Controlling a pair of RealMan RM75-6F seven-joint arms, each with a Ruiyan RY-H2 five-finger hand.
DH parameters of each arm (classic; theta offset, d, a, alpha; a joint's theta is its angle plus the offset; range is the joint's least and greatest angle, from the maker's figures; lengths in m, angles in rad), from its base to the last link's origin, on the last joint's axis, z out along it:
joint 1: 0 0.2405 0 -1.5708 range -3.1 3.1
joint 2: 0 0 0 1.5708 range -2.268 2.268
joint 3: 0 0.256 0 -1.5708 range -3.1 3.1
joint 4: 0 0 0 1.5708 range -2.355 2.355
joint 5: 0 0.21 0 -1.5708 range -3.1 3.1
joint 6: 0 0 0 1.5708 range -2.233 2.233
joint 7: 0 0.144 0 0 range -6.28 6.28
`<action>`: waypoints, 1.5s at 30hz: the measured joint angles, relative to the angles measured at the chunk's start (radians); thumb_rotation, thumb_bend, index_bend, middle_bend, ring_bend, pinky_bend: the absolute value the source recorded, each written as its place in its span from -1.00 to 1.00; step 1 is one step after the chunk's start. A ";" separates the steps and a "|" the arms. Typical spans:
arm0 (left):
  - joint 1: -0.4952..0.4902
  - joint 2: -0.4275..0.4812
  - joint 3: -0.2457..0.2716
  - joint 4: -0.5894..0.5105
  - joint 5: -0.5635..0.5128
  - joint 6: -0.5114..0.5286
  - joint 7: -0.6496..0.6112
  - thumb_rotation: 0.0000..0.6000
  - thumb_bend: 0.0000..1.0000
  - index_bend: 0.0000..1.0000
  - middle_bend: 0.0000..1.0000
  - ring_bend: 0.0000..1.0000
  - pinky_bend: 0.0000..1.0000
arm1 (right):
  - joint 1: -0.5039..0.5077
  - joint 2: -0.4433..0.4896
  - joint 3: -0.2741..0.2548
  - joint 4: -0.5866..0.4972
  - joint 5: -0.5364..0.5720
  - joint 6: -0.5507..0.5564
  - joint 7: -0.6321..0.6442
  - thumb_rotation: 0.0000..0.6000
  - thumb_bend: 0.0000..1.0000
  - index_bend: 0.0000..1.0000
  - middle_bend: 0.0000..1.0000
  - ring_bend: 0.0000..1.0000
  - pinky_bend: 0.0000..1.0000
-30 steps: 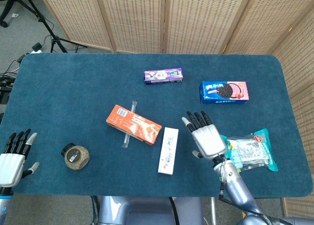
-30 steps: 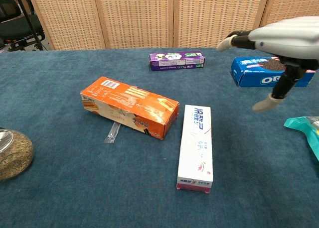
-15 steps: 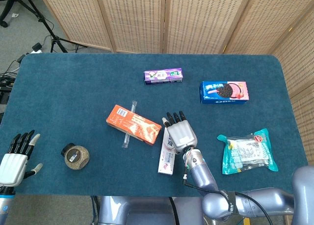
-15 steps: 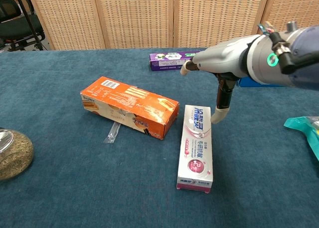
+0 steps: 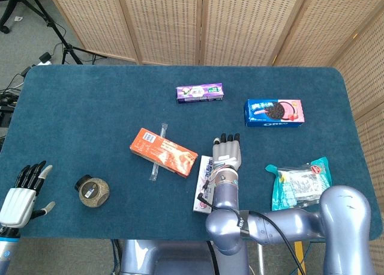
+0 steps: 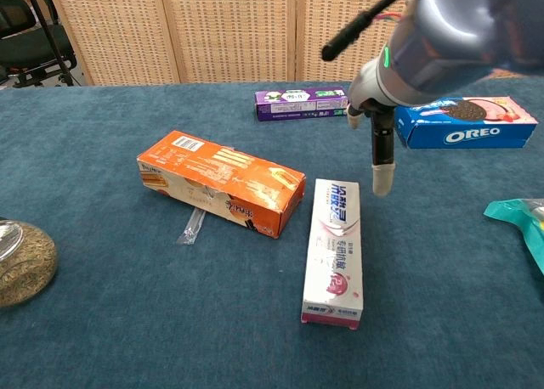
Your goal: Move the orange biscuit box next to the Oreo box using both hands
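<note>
**Both hands empty, orange box alone at desk centre**

At the lower left of the head view the left hand (image 5: 18, 194) sits at the near edge of the desk (image 5: 78, 113), fingers (image 5: 30, 172) straight and spread, holding nothing. It is well apart from everything but a round jar (image 5: 92, 191), which stands on the desk near it, to its right.

Low in the frame's centre, the right hand (image 5: 226, 153) hangs with its back to the camera, fingers extended side by side, nothing in them. Its forearm partly covers a long white box (image 5: 202, 190) lying on the desk. In the chest view the hand itself is mostly hidden behind the arm; one pale fingertip (image 6: 381, 179) points down above the cloth, just right of the white box's far end, and whether it touches the desk cannot be told.

The orange box (image 5: 163, 152) lies flat at mid-desk, skewed, its right end just left of the right hand's fingers with a narrow strip of cloth between. No finger touches it. A clear plastic strip (image 5: 158, 153) runs underneath it, showing at both long sides.

Further back, right of centre, the Oreo box (image 5: 274, 112) lies flat, well apart from the orange box and beyond the right hand. A teal snack bag (image 5: 302, 183) lies at the lower right, near the desk's front edge. Farthest off, at upper centre, is a purple box (image 5: 200, 93).
</note>
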 measured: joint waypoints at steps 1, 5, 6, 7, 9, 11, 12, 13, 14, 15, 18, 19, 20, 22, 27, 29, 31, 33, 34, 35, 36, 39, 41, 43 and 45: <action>0.000 0.000 0.001 0.000 0.000 -0.002 -0.001 1.00 -0.64 -0.91 -1.00 -1.00 -1.00 | 0.016 -0.012 0.017 0.019 0.024 0.015 -0.010 1.00 -0.89 -0.89 -1.00 -1.00 -1.00; -0.001 -0.002 0.004 0.003 -0.001 -0.007 -0.006 1.00 -0.64 -0.92 -1.00 -1.00 -1.00 | 0.040 -0.036 0.045 0.047 0.052 0.034 -0.020 1.00 -0.89 -0.89 -1.00 -1.00 -1.00; -0.002 -0.003 0.004 0.004 -0.001 -0.008 -0.008 1.00 -0.64 -0.92 -1.00 -1.00 -1.00 | 0.041 -0.038 0.045 0.047 0.051 0.035 -0.018 1.00 -0.89 -0.89 -1.00 -1.00 -1.00; -0.003 -0.003 0.005 0.004 -0.001 -0.009 -0.010 1.00 -0.64 -0.92 -1.00 -1.00 -1.00 | 0.044 -0.042 0.045 0.048 0.049 0.039 -0.014 1.00 -0.89 -0.89 -1.00 -1.00 -1.00; -0.003 -0.004 0.006 0.007 -0.001 -0.010 -0.014 1.00 -0.64 -0.92 -1.00 -1.00 -1.00 | 0.046 -0.047 0.043 0.047 0.042 0.042 -0.006 1.00 -0.89 -0.89 -1.00 -1.00 -1.00; -0.004 -0.006 0.006 0.009 -0.001 -0.009 -0.016 1.00 -0.64 -0.92 -1.00 -1.00 -1.00 | 0.048 -0.056 0.043 0.045 0.032 0.044 0.010 1.00 -0.89 -0.89 -1.00 -1.00 -1.00; -0.004 -0.006 0.007 0.011 -0.001 -0.009 -0.018 1.00 -0.64 -0.92 -1.00 -1.00 -1.00 | 0.049 -0.061 0.043 0.044 0.027 0.044 0.019 1.00 -0.89 -0.89 -1.00 -1.00 -1.00; -0.005 -0.007 0.007 0.013 -0.001 -0.009 -0.020 1.00 -0.64 -0.92 -1.00 -1.00 -1.00 | 0.050 -0.069 0.043 0.043 0.018 0.043 0.034 1.00 -0.89 -0.89 -1.00 -1.00 -1.00; -0.005 -0.008 0.006 0.015 -0.001 -0.008 -0.024 1.00 -0.64 -0.92 -1.00 -1.00 -1.00 | 0.051 -0.075 0.044 0.042 0.010 0.042 0.046 1.00 -0.89 -0.89 -1.00 -1.00 -1.00; -0.004 -0.009 0.006 0.016 -0.001 -0.007 -0.026 1.00 -0.64 -0.92 -1.00 -1.00 -1.00 | 0.052 -0.083 0.044 0.042 0.003 0.040 0.060 1.00 -0.89 -0.89 -1.00 -1.00 -1.00; -0.003 -0.011 0.008 0.022 -0.001 -0.005 -0.041 1.00 -0.64 -0.92 -1.00 -1.00 -1.00 | 0.066 -0.126 0.045 0.052 -0.028 0.034 0.106 1.00 -0.89 -0.89 -1.00 -1.00 -1.00; -0.003 -0.011 0.010 0.024 -0.001 -0.005 -0.045 1.00 -0.64 -0.92 -1.00 -1.00 -1.00 | 0.077 -0.147 0.045 0.064 -0.040 0.031 0.116 1.00 -0.89 -0.89 -1.00 -1.00 -1.00; -0.002 -0.012 0.014 0.026 0.001 -0.006 -0.049 1.00 -0.64 -0.92 -1.00 -1.00 -1.00 | 0.085 -0.162 0.045 0.076 -0.047 0.030 0.122 1.00 -0.89 -0.89 -1.00 -1.00 -1.00; -0.002 -0.013 0.017 0.027 0.002 -0.008 -0.053 1.00 -0.64 -0.92 -1.00 -1.00 -1.00 | 0.104 -0.192 0.049 0.110 -0.057 0.026 0.131 1.00 -0.89 -0.89 -1.00 -1.00 -1.00; -0.003 -0.012 0.024 0.026 0.004 -0.015 -0.063 1.00 -0.63 -0.92 -1.00 -1.00 -1.00 | 0.139 -0.243 0.077 0.193 -0.054 0.011 0.136 1.00 -0.89 -0.89 -1.00 -1.00 -1.00; -0.003 -0.013 0.024 0.027 0.001 -0.022 -0.067 1.00 -0.63 -0.92 -1.00 -1.00 -1.00 | 0.150 -0.261 0.093 0.231 -0.050 -0.002 0.137 1.00 -0.89 -0.89 -1.00 -1.00 -1.00; -0.004 -0.013 0.024 0.030 -0.003 -0.030 -0.075 1.00 -0.63 -0.92 -1.00 -1.00 -1.00 | 0.160 -0.279 0.104 0.269 -0.049 -0.024 0.137 1.00 -0.89 -0.89 -1.00 -1.00 -1.00; -0.006 -0.014 0.024 0.034 -0.006 -0.035 -0.083 1.00 -0.63 -0.93 -1.00 -1.00 -1.00 | 0.168 -0.293 0.110 0.300 -0.049 -0.043 0.136 1.00 -0.89 -0.89 -1.00 -1.00 -1.00; -0.006 -0.015 0.024 0.035 -0.007 -0.036 -0.086 1.00 -0.63 -0.93 -1.00 -1.00 -1.00 | 0.172 -0.302 0.113 0.319 -0.051 -0.054 0.135 1.00 -0.89 -0.89 -1.00 -1.00 -1.00; -0.007 -0.015 0.024 0.037 -0.008 -0.037 -0.087 1.00 -0.63 -0.93 -1.00 -1.00 -1.00 | 0.175 -0.309 0.115 0.332 -0.052 -0.061 0.135 1.00 -0.89 -0.89 -1.00 -1.00 -1.00; -0.007 -0.015 0.024 0.037 -0.008 -0.037 -0.087 1.00 -0.63 -0.93 -1.00 -1.00 -1.00 | 0.179 -0.315 0.116 0.343 -0.053 -0.068 0.134 1.00 -0.89 -0.89 -1.00 -1.00 -1.00; -0.007 -0.016 0.025 0.039 -0.008 -0.038 -0.092 1.00 -0.63 -0.93 -1.00 -1.00 -1.00 | 0.189 -0.332 0.124 0.373 -0.057 -0.084 0.133 1.00 -0.89 -0.89 -1.00 -1.00 -1.00; -0.008 -0.016 0.025 0.040 -0.008 -0.039 -0.095 1.00 -0.63 -0.93 -1.00 -1.00 -1.00 | 0.197 -0.344 0.130 0.394 -0.062 -0.095 0.132 1.00 -0.89 -0.89 -1.00 -1.00 -1.00; -0.008 -0.016 0.027 0.039 -0.008 -0.040 -0.097 1.00 -0.63 -0.93 -1.00 -1.00 -1.00 | 0.206 -0.356 0.136 0.412 -0.068 -0.107 0.131 1.00 -0.89 -0.89 -1.00 -1.00 -1.00; -0.008 -0.015 0.029 0.037 -0.006 -0.042 -0.101 1.00 -0.63 -0.94 -1.00 -1.00 -1.00 | 0.216 -0.366 0.142 0.428 -0.074 -0.115 0.129 1.00 -0.89 -0.89 -1.00 -1.00 -1.00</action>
